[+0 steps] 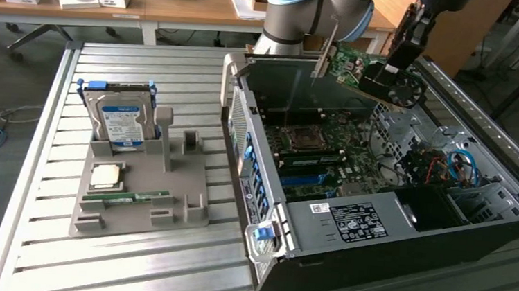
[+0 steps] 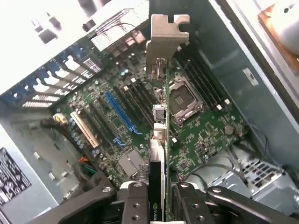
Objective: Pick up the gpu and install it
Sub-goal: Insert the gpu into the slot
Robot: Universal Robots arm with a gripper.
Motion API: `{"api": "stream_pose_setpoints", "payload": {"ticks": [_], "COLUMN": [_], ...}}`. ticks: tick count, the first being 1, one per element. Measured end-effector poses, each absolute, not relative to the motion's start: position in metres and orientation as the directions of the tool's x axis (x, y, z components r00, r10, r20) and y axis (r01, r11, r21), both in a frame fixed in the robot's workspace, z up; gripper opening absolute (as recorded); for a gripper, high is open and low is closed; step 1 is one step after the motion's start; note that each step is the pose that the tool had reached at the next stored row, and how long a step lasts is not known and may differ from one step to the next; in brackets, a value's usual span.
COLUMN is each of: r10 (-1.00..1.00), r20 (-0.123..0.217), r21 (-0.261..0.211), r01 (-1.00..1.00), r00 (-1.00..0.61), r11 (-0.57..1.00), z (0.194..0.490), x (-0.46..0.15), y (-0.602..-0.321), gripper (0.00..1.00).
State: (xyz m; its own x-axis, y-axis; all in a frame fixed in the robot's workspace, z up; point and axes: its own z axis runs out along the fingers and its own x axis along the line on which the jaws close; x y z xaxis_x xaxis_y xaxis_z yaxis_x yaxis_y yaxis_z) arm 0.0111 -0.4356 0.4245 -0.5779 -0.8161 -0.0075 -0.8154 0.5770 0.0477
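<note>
Currently the single gpu [image 1: 369, 72] hangs edge-down above the one open computer case [image 1: 346, 222], clear of the motherboard [image 2: 201, 135], with its silvery bracket [image 2: 166, 39] on the end away from the gripper [image 2: 160, 197]. The gripper's two fingers are clamped on the card's other end. At the exterior view's left, one grey holder tray [image 1: 185, 206] carries one hard drive [image 1: 122, 122] and one memory stick [image 1: 135, 197].

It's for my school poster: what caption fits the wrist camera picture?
Robot fingers hold the gpu edge-on over the motherboard.
</note>
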Motion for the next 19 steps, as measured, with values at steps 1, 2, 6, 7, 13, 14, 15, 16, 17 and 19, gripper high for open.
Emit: {"api": "stream_pose_setpoints", "payload": {"ticks": [1,2,6,7,13,14,15,16,17,19], "r10": [-0.826,-0.836,-0.874,-0.883,-0.929,-0.935,-0.941,-0.948,-0.953,-0.964], "r20": [-0.007,-0.007,-0.007,-0.007,-0.007,-0.007,-0.007,-0.007,-0.007,-0.007], "r21": [0.048,0.048,0.048,0.048,0.048,0.048,0.048,0.048,0.048,0.048], "r01": [-0.826,-0.836,-0.873,-0.882,-0.928,-0.934,-0.941,-0.947,-0.952,-0.963], "r00": [-0.563,-0.548,-0.486,-0.470,-0.371,-0.354,-0.337,-0.319,-0.302,-0.267], "r11": [0.562,0.547,0.485,0.469,0.370,0.353,0.336,0.318,0.301,0.267], "z": [0.4244,0.4243,0.4237,0.4236,0.4227,0.4226,0.4224,0.4223,0.4221,0.4218], "x": [0.0111,0.0111,0.0111,0.0111,0.0111,0.0111,0.0111,0.0111,0.0111,0.0111], "y": [-0.4356,-0.4356,-0.4356,-0.4356,-0.4356,-0.4356,-0.4356,-0.4356,-0.4356,-0.4356], "gripper": [0.27,0.27,0.27,0.27,0.27,0.27,0.27,0.27,0.27,0.27]}}
